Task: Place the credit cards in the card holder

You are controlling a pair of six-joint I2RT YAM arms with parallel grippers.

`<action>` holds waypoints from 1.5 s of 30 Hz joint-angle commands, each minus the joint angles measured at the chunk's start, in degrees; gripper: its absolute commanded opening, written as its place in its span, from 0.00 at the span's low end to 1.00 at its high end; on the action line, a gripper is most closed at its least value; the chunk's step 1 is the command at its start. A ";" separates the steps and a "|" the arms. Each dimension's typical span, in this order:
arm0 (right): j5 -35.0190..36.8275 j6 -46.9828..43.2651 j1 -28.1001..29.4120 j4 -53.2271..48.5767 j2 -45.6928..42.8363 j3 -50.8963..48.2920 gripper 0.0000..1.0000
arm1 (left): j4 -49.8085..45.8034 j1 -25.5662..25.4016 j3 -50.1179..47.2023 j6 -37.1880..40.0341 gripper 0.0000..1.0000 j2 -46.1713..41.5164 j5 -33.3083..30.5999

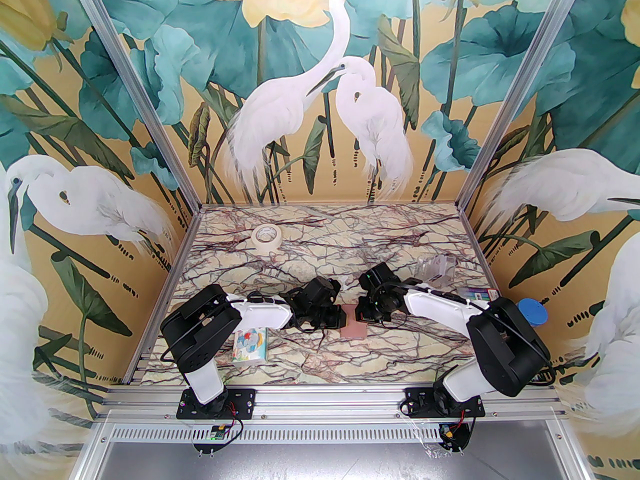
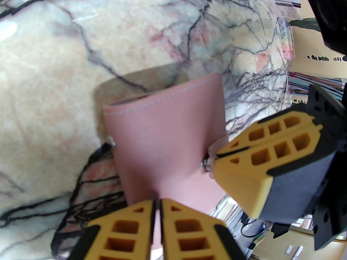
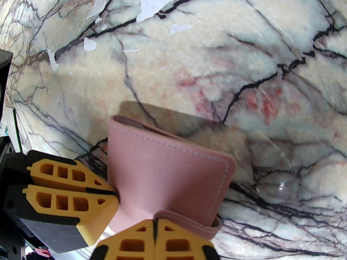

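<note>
Left gripper (image 2: 157,202) jaws: pinched on card holder (image 2: 162,134) edge | right gripper (image 3: 155,222) jaws: clamped on opposite flap | step, judged: opening card holder | advice: part flaps slowly, evenly, low over counter (image 3: 189,50)

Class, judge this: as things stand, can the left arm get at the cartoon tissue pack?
Probably not right now: the left gripper is shut on the card holder, and the tissue pack lies close by its own forearm, near the base.
</note>
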 commanded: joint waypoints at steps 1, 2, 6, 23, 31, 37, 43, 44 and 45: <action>0.19 0.11 0.14 -0.22 2.20 -0.77 0.00 | -2.70 -0.65 -0.40 0.72 0.13 3.10 -2.86; 0.13 0.08 0.18 -0.32 2.38 -0.68 0.00 | -2.70 -0.70 -0.40 0.72 0.13 3.13 -2.85; 0.30 0.06 0.17 -0.94 3.32 -0.33 0.00 | -2.66 -0.60 -0.40 0.72 0.13 3.08 -2.86; 2.59 0.85 0.61 -5.64 5.88 2.33 0.00 | -2.70 -0.65 -0.50 0.81 0.12 2.99 -2.80; 2.27 0.70 1.38 -5.03 4.89 2.64 0.00 | -2.75 -0.65 -0.48 0.89 0.13 2.34 -2.87; 2.24 0.79 1.91 -3.74 1.61 3.13 0.15 | -2.70 -0.66 -1.09 1.28 0.14 -0.18 -3.94; 2.72 0.50 2.11 -3.05 -4.16 3.68 0.35 | -5.02 -0.65 -1.34 3.07 0.23 -5.71 -7.37; 3.08 0.37 2.09 -3.11 -5.39 3.96 0.36 | -5.70 -0.70 -1.41 3.49 0.25 -7.10 -8.29; 3.65 0.17 2.09 -3.25 -6.80 4.16 0.37 | -6.76 -0.65 -1.50 4.08 0.28 -8.66 -9.69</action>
